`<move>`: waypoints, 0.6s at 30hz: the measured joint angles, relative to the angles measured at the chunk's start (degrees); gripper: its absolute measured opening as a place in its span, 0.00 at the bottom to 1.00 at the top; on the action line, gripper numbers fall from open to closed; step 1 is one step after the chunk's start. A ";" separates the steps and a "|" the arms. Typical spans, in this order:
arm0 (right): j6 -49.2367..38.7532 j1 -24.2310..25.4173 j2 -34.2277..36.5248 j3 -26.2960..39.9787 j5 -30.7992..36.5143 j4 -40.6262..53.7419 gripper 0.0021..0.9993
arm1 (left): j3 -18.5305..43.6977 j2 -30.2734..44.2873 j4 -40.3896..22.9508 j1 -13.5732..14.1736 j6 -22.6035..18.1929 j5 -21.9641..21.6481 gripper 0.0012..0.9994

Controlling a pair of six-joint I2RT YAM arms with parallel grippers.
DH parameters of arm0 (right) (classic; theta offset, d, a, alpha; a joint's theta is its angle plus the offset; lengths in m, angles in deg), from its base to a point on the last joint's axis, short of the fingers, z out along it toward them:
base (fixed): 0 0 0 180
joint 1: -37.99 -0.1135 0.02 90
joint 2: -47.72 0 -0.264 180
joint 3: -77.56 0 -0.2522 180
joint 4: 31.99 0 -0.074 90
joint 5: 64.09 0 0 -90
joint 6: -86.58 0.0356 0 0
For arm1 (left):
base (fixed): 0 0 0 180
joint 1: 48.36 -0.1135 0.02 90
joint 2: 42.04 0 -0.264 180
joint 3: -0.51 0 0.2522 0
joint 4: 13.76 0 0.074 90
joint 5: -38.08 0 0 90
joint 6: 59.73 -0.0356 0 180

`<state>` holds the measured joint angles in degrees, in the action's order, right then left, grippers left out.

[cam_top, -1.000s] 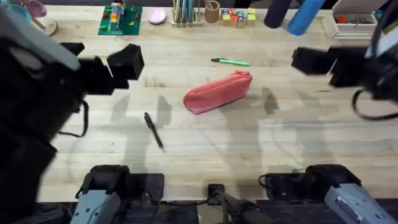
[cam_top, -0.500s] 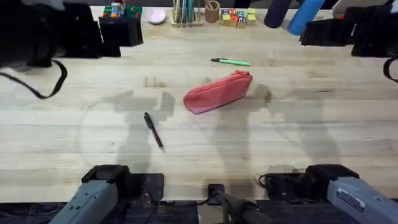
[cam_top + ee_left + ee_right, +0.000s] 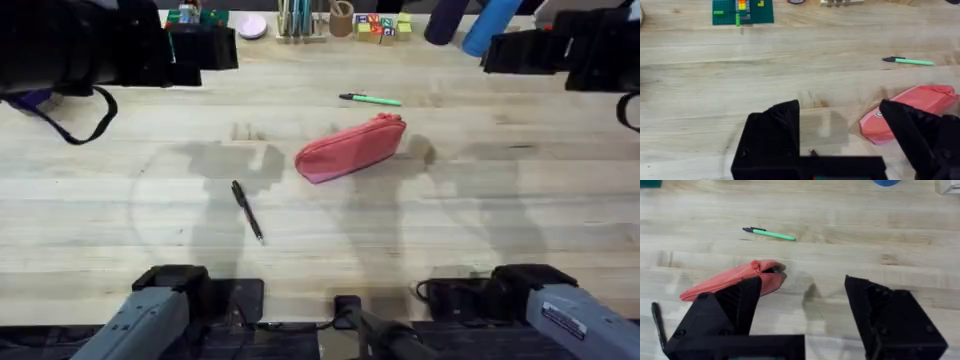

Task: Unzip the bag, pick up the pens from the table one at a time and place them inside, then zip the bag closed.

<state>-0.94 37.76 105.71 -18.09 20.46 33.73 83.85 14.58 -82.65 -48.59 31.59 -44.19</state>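
The salmon-pink bag [image 3: 350,148] lies zipped near the middle of the table [image 3: 450,230], slanted. A light green pen [image 3: 370,99] rests just beyond it. A black pen [image 3: 247,210] lies nearer, to its left. My left gripper [image 3: 215,48] hovers high over the far left. In the left wrist view it [image 3: 840,135] is open and holds nothing, with the bag [image 3: 920,100] and green pen [image 3: 907,61] beyond it. My right gripper [image 3: 500,52] hangs over the far right. It [image 3: 802,310] is open and holds nothing, with the bag [image 3: 735,280], green pen [image 3: 770,233] and black pen [image 3: 657,322] in its wrist view.
Along the far edge stand a green brick plate [image 3: 192,25], a pink disc [image 3: 251,25], a rack of teal sticks [image 3: 296,20], a wooden cup [image 3: 342,18], letter blocks [image 3: 383,27] and a blue cylinder [image 3: 490,25].
Both arms have swung away from the table's middle toward the far edge. The left gripper has since edged slightly right. The bag and pens have not moved.
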 joint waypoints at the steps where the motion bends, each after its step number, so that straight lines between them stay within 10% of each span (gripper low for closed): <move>1: 0.00 0.00 0.00 0.02 0.00 0.00 1.00 | 0.02 0.00 0.05 0.00 0.00 0.17 0.99; 9: -0.02 0.00 0.00 0.09 0.00 0.00 1.00 | 0.02 0.00 1.27 0.00 -1.47 3.29 0.99; 18: -0.63 0.00 0.00 0.09 -0.02 -0.04 1.00 | 0.02 0.00 -1.52 0.00 -14.76 14.16 0.99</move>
<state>-1.57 37.76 105.71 -18.00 20.43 33.69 83.87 14.58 -84.18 -48.59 16.83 -30.03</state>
